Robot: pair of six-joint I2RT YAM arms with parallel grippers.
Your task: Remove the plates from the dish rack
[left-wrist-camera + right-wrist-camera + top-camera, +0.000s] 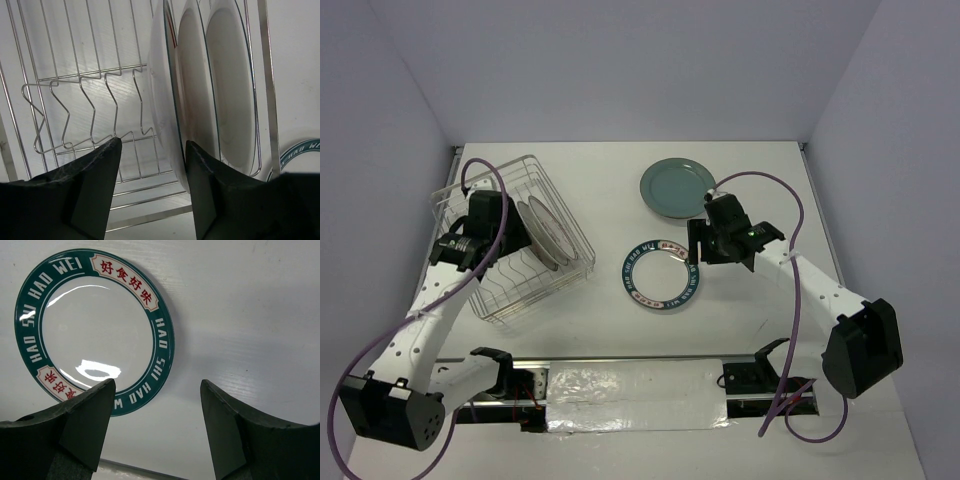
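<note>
Gaping left gripper (152, 150) beside racked plates (225, 100)

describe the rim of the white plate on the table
Plate rim: teal, white lettering, red characters; best in right wrist view.

**White links, black joints, purple cables**

The left arm (425, 310) and right arm (810, 275) are white tubes joined by chunky black housings. A purple cable (801, 225) loops along each. The left fingers (95, 190) and right fingers (85, 425) are matte black wedges, faintly scuffed.
</note>
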